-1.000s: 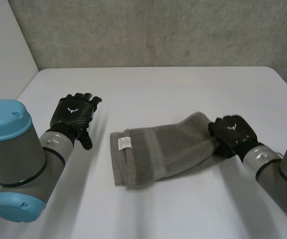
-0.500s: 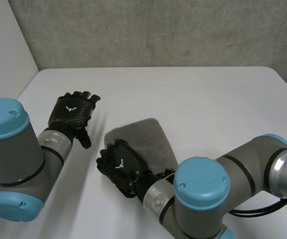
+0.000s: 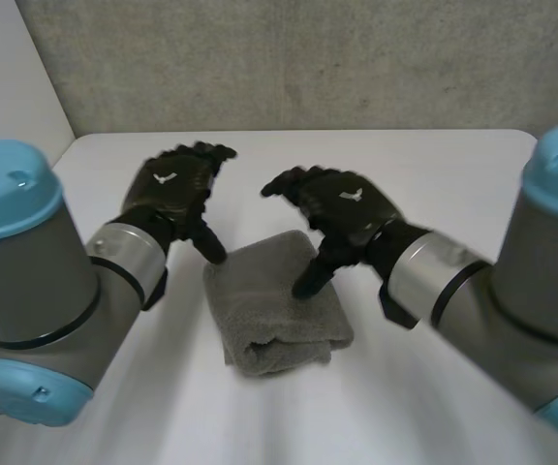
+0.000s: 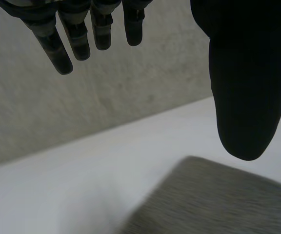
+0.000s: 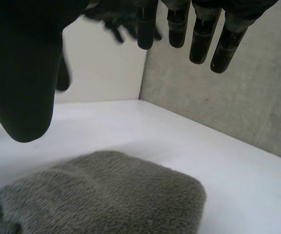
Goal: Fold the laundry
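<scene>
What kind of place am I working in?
Probably a robot lab or test cell rather than a home: a bare white table, a rough concrete wall behind it, and one folded grey towel set out for the job.

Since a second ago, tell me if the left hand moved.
Yes. The left hand has shifted inward and toward the far edge of the table.

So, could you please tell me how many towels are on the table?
1. The folded grey towel lies on the white table, between the open left robot hand and the open right robot hand. Its folds could hide a smaller piece.
</scene>
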You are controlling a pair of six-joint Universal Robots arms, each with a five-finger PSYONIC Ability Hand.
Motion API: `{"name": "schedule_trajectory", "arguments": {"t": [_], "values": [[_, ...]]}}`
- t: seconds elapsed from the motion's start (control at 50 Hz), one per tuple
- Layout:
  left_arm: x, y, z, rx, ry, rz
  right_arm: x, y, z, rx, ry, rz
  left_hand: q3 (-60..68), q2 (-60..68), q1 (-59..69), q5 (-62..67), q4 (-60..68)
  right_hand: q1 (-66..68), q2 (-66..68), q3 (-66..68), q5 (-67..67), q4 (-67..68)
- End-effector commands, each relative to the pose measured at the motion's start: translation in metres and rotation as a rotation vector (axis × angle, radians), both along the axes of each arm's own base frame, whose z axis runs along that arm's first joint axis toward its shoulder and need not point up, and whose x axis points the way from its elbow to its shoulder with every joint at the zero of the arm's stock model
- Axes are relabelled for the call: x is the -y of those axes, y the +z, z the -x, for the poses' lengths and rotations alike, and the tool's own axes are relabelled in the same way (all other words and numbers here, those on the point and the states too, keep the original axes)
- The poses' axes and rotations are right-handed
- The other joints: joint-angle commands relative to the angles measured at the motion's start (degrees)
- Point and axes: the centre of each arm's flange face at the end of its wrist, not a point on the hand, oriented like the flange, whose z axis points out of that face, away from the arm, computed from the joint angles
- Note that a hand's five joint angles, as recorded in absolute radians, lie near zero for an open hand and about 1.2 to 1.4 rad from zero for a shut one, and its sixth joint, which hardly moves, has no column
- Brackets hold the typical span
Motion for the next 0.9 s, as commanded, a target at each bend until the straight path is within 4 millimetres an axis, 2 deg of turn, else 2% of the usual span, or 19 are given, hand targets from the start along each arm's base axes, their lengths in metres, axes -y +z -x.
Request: {"name": "schedule_trajectory", "arguments": {"t": [0.02,0.12,0.18,0.28,0.38,0.46,0.52,0.56,0.58,0.62,0.64,0.66,0.68,0.72,0.74,0.78,0.84,0.88,0.9], "values": [[-0.009,-0.032,0.022,-0.003,-0.029,-0.196,0.030,-0.009,0.009,0.006,-0.040,-0.086,1.33,1.31,1.67,0.64,1.36,-2.12,-3.11,-2.24,-4.09,-3.39],[-0.007,-0.069,0.018,0.070,0.030,-0.267,0.044,-0.047,0.000,-0.054,-0.030,-0.142,0.66,0.64,1.00,-0.03,0.69,-2.12,-3.11,-2.24,-4.09,-3.39],[-0.007,-0.078,0.016,0.093,0.050,-0.282,0.047,-0.059,-0.003,-0.079,-0.024,-0.153,0.49,0.47,0.83,-0.20,0.52,-2.12,-3.11,-2.24,-4.09,-3.39],[-0.010,-0.104,0.010,0.150,0.076,-0.334,0.057,-0.105,-0.008,-0.196,-0.001,-0.160,-0.01,-0.03,0.32,-0.71,0.02,-2.12,-3.11,-2.24,-4.09,-3.39],[-0.008,-0.108,0.011,0.190,0.060,-0.295,0.063,-0.125,-0.007,-0.262,-0.023,-0.150,-0.18,-0.20,0.15,-0.88,-0.15,-2.12,-3.11,-2.24,-4.09,-3.39],[-0.005,-0.105,0.014,0.214,0.043,-0.245,0.067,-0.127,-0.005,-0.283,-0.053,-0.136,-0.18,-0.20,0.15,-0.88,-0.15,-2.12,-3.11,-2.24,-4.09,-3.39],[-0.003,-0.094,0.015,0.218,0.032,-0.206,0.072,-0.119,-0.004,-0.283,-0.090,-0.107,-0.18,-0.20,0.15,-0.88,-0.15,-2.12,-3.11,-2.24,-4.09,-3.39],[-0.001,-0.075,0.016,0.195,0.028,-0.155,0.078,-0.097,-0.001,-0.269,-0.137,-0.049,-0.18,-0.20,0.15,-0.88,-0.15,-2.12,-3.11,-2.24,-4.09,-3.39],[-0.001,-0.075,0.016,0.195,0.028,-0.155,0.078,-0.097,-0.001,-0.269,-0.137,-0.048,-0.18,-0.20,0.15,-0.88,-0.15,-2.12,-3.11,-2.24,-4.09,-3.39],[0.000,-0.063,0.017,0.175,0.027,-0.128,0.082,-0.062,0.005,-0.234,-0.198,0.030,-0.18,-0.20,0.15,-0.88,-0.15,-2.12,-3.11,-2.24,-4.09,-3.39],[0.001,-0.050,0.018,0.152,0.029,-0.098,0.082,-0.062,0.005,-0.234,-0.198,0.030,-0.18,-0.20,0.15,-0.88,-0.15,-2.12,-3.11,-2.24,-4.09,-3.39],[0.003,-0.033,0.018,0.128,0.033,-0.065,0.082,-0.045,0.008,-0.215,-0.223,0.067,-0.18,-0.20,0.15,-0.88,-0.15,-2.12,-3.11,-2.24,-4.09,-3.39],[0.003,-0.033,0.018,0.128,0.033,-0.065,0.082,-0.045,0.008,-0.215,-0.224,0.067,-0.18,-0.20,0.15,-0.88,-0.15,-2.12,-3.11,-2.24,-4.09,-3.39],[0.005,0.005,0.013,0.072,0.049,-0.001,0.080,-0.002,0.015,-0.158,-0.270,0.160,-0.01,-0.04,0.32,-0.71,0.01,-2.12,-3.11,-2.24,-4.09,-3.39],[0.005,0.005,0.013,0.072,0.049,-0.001,0.080,-0.002,0.015,-0.158,-0.271,0.160,-0.01,-0.03,0.32,-0.71,0.02,-2.12,-3.11,-2.24,-4.09,-3.39],[0.016,0.042,-0.005,0.038,0.104,0.043,0.086,0.039,0.030,-0.111,-0.335,0.254,0.32,0.30,0.66,-0.37,0.35,-2.12,-3.11,-2.24,-4.09,-3.39],[0.021,0.058,-0.015,0.029,0.124,0.051,0.088,0.056,0.039,-0.098,-0.368,0.295,0.33,0.30,0.66,-0.37,0.35,-2.12,-3.11,-2.24,-4.09,-3.39],[0.025,0.086,-0.025,0.009,0.110,0.051,0.091,0.081,0.052,-0.086,-0.427,0.358,0.49,0.47,0.83,-0.20,0.52,-2.12,-3.11,-2.24,-4.09,-3.39],[0.025,0.086,-0.025,0.009,0.110,0.051,0.091,0.081,0.052,-0.085,-0.427,0.358,0.49,0.47,0.83,-0.20,0.52,-2.12,-3.11,-2.24,-4.09,-3.39]]}}
